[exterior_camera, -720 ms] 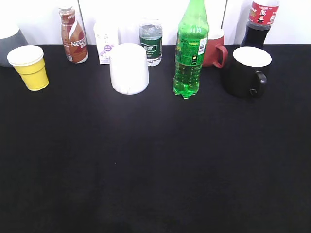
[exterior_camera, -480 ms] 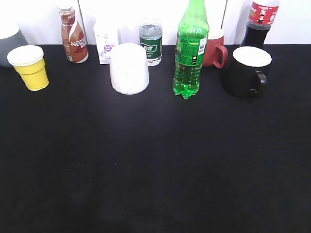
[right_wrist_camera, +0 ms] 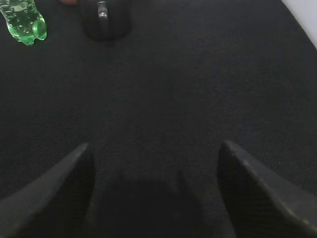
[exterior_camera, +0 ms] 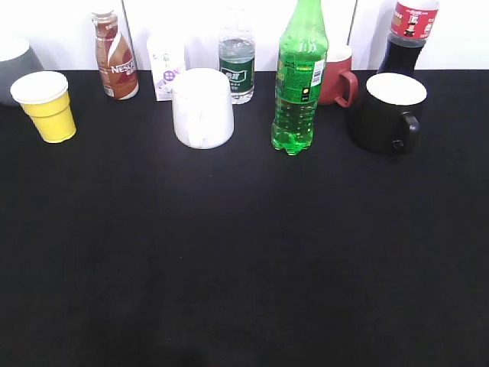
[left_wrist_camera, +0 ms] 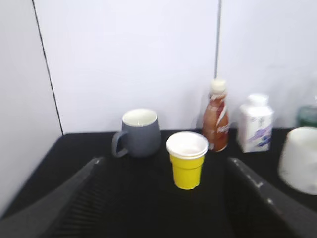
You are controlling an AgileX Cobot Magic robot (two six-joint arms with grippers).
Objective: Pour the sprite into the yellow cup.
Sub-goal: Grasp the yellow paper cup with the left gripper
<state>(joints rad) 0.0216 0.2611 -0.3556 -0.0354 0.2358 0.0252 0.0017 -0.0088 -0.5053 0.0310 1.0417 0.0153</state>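
Note:
The sprite, a tall green bottle with a green and yellow label, stands upright at the back middle of the black table; its base shows in the right wrist view. The yellow cup stands upright at the back left and shows ahead of my left gripper. My left gripper is open and empty, short of the cup. My right gripper is open and empty over bare tabletop, well short of the bottle. Neither gripper shows in the exterior view.
Along the back stand a grey mug, a brown Nescafe bottle, a small white carton, a white mug, a small clear bottle, a red mug, a black mug and a cola bottle.

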